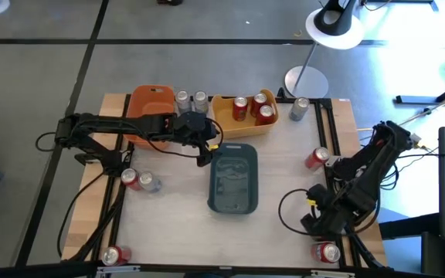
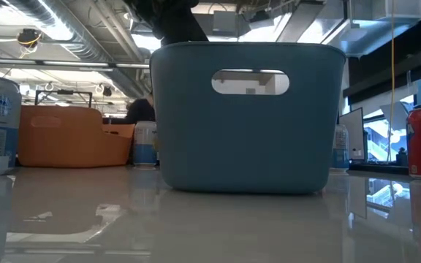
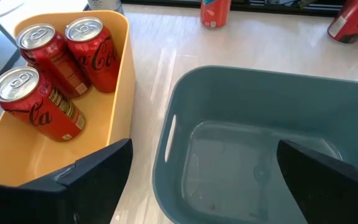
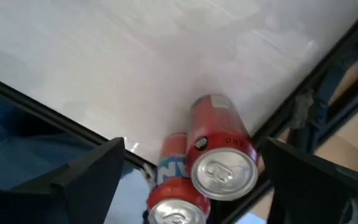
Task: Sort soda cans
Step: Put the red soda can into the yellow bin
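- Wide-spread fingers are seen on the left gripper (image 1: 205, 148), which hangs over the far-left rim of the blue-grey bin (image 1: 233, 179); nothing is held or touched.
- Spread fingers are likewise seen on the right gripper (image 4: 188, 180), moving well right of the bin at the table's (image 1: 284, 185) right edge, with nothing between them.
- Bare tabletop is left on both sides of the bin and in front of it.
- Three red cans (image 3: 48, 68) are seen in the yellow bin (image 1: 244, 116), just behind the blue-grey bin, tops showing.
- Two silver cans (image 1: 191, 100) stand upright between the orange bin (image 1: 151, 108) and the yellow one.
- One red can (image 1: 130, 178) and one silver can (image 1: 150, 182) are placed left of the blue-grey bin.
- Single cans are seen at the table's edges: a silver one (image 1: 299, 108) behind and right of the bin, a red one (image 1: 317, 158) to its right, and red ones at the front left corner (image 1: 115, 255) and front right corner (image 1: 325, 252).
- From the high view, their long axes cannot be told for certain.
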### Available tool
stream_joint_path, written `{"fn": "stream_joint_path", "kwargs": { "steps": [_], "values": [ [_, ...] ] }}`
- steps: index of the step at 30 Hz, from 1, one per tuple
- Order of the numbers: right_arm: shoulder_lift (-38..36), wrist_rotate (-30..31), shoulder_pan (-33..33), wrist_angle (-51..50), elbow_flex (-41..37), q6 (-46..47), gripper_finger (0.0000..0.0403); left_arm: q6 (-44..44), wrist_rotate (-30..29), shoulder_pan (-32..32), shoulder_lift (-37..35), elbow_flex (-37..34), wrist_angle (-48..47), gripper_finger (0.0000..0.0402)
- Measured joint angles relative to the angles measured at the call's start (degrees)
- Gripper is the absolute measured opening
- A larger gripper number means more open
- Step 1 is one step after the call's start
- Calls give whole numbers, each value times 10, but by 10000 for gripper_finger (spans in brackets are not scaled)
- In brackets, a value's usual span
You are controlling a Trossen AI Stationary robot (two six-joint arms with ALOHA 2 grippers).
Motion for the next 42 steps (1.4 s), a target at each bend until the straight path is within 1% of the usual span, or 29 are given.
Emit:
{"fn": "stream_joint_path", "kwargs": {
  "steps": [2, 5, 11, 15, 20, 26, 35, 38, 42],
  "values": [
    [7, -10, 0, -5, -2, -4, 376, 0, 0, 0, 0, 0, 0, 386],
    [8, -37, 6, 8, -25, -4, 376, 0, 0, 0, 0, 0, 0, 386],
    [8, -87, 12, 69, -82, 3, 376, 0, 0, 0, 0, 0, 0, 386],
    [8, -91, 20, 115, -108, 13, 376, 0, 0, 0, 0, 0, 0, 386],
    [8, -113, 38, 129, -141, 34, 376, 0, 0, 0, 0, 0, 0, 386],
    [8, -128, 45, 185, -166, 43, 376, 0, 0, 0, 0, 0, 0, 386],
    [8, -131, 44, 197, -192, 32, 374, 0, 0, 0, 0, 0, 1, 386],
    [8, -131, 44, 198, -197, 23, 357, 0, 0, 0, 0, 0, 1, 386],
    [8, -140, 43, 205, -197, 21, 305, 2, 0, 0, 0, 0, 1, 386]
  ]
}}
